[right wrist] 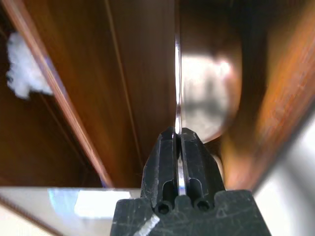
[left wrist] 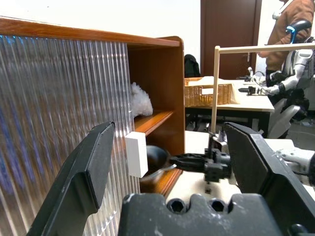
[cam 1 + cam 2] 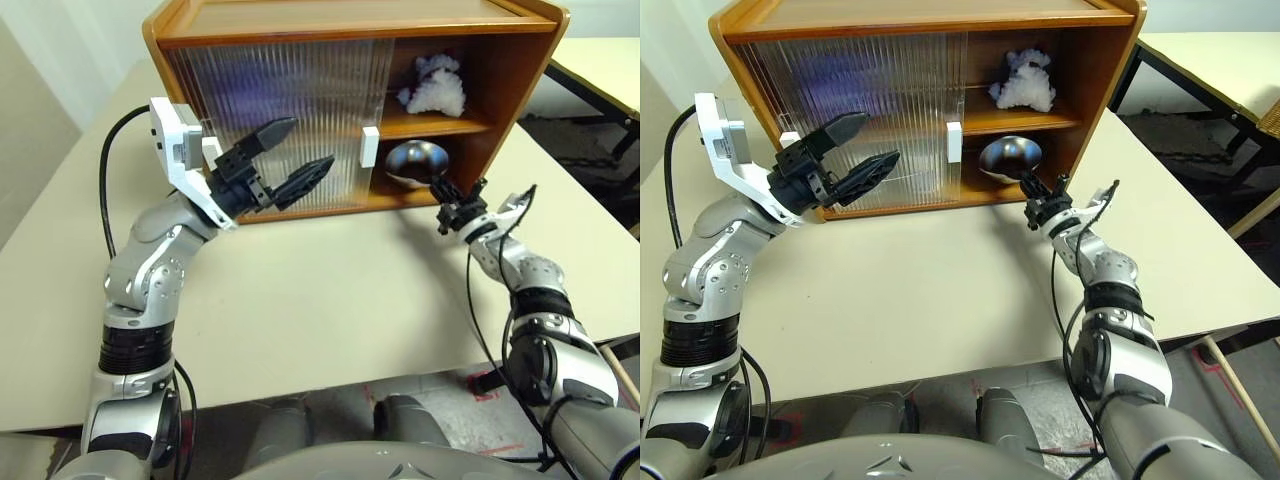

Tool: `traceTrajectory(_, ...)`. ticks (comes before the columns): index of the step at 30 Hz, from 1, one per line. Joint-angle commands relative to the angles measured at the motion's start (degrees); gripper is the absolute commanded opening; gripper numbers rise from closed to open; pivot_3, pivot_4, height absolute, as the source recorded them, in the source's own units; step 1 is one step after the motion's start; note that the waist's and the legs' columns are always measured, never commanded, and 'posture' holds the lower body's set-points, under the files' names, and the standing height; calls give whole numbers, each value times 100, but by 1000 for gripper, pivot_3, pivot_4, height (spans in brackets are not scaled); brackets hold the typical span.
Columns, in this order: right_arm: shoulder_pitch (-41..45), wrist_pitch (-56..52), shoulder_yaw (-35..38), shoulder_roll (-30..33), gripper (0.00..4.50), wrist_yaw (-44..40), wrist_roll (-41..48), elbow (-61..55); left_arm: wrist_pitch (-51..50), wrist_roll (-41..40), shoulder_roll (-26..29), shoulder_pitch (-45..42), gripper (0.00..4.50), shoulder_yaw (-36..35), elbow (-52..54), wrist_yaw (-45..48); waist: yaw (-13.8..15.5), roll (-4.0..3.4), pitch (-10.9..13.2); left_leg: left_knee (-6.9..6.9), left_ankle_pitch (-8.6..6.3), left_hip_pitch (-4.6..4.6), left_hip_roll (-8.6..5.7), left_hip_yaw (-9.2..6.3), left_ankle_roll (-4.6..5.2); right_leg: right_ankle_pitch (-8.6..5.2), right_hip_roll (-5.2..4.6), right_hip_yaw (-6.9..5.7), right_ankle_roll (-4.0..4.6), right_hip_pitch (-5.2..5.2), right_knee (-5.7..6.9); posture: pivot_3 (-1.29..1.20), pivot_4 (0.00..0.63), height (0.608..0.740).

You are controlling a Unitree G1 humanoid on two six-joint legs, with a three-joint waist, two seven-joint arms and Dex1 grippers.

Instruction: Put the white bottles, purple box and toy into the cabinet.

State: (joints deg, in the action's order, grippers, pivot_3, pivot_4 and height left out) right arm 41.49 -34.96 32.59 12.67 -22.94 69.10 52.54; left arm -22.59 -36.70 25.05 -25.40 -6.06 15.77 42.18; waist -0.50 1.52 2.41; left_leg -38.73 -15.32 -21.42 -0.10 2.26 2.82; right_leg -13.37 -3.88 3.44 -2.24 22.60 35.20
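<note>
A: The beige table (image 3: 330, 300) carries the cabinet (image 3: 250, 20). From the head, where's the toy (image 3: 432, 85)?

B: On the shelf, above the right pincer (image 3: 459, 203), which pinches the metal bowl (image 3: 415, 160) by its rim. The left pincer (image 3: 290, 155) hangs spread before the door.

A: Right wrist?

B: Fingers (image 1: 167, 152) pressed on the rim (image 1: 177, 88). I reckon the bowl goes in the lower compartment; next, release.

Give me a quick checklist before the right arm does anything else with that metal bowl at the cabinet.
1. Right gripper shut on the metal bowl at its rim: ok.
2. Bowl sitting flat on the floor of the cabinet: cannot tell; it looks tilted.
3. Toy on the upper shelf: ok.
4. Left gripper open and away from the bowl, in front of the sliding door: ok.
5. White bottles and purple box inside: cannot tell; the ribbed door blurs whatever is behind it.
</note>
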Motion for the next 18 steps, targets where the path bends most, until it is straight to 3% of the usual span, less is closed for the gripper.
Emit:
traceTrajectory(1, 316, 363, 223, -72, 34, -227, -298, 521, -69, 22, 100, 125, 4500, -31, 173, -40, 8, 0, 0, 0, 0, 0, 0, 0, 0, -1, 0, 0, 1, 1, 2, 140, 0, 740)
traceTrajectory(18, 1128, 1624, 1064, -489, 34, -154, -1018, 1758, -228, -60, 188, 252, 4500, -174, 475, -250, 151, 0, 0, 9, -16, -3, -3, 3, -30, 6, -9, 0, 10, 17, 11, 178, 0, 740)
